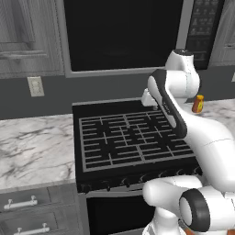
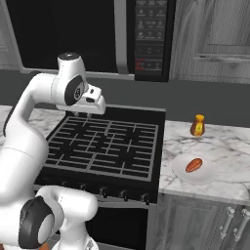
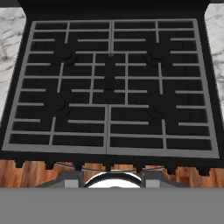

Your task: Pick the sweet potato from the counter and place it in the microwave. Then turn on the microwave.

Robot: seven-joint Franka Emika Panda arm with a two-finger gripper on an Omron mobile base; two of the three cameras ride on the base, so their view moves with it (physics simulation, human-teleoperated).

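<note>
Marble counter point(image 2: 219, 146) flanking black stovetop point(image 2: 105, 146) under microwave point(image 2: 97, 34); gripper point(image 2: 93, 116) part-spread, empty.

We see flat, even rendered light, no clear source. No visible shadows under the arm point(image 2: 34, 127) on the stovetop point(image 2: 105, 146). Microwave point(image 1: 121, 34) door reads near-black, no glare. Counter point(image 2: 219, 146) bright. Edges slightly soft and pixelated; no blur, no edge distortion.

Stovetop point(image 2: 105, 141) bare, open air over it; orange bottle point(image 2: 197, 125) stands behind plate point(image 2: 205, 176) on counter point(image 2: 229, 146).
</note>
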